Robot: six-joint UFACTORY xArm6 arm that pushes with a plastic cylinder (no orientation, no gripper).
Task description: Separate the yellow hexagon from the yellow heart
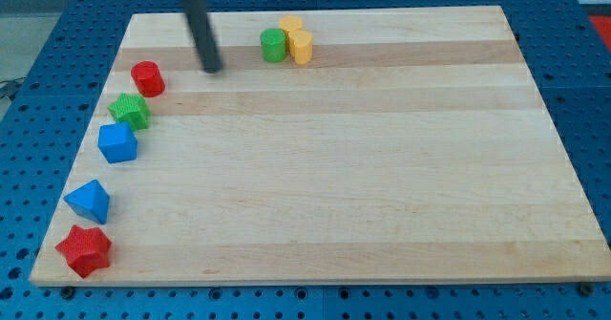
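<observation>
Two yellow blocks touch each other near the view's top centre: one (291,26) sits farther up, the other (302,46) just below and right of it. I cannot tell which is the hexagon and which the heart. A green cylinder (274,45) touches them on the left. My tip (212,69) is moving at or just above the board left of this cluster, about a block's width from the green cylinder and apart from all blocks.
Along the board's left edge stand a red cylinder (148,77), a green block (130,111), a blue block (117,142), a blue triangular block (90,202) and a red star (84,250). The wooden board (382,167) lies on a blue perforated table.
</observation>
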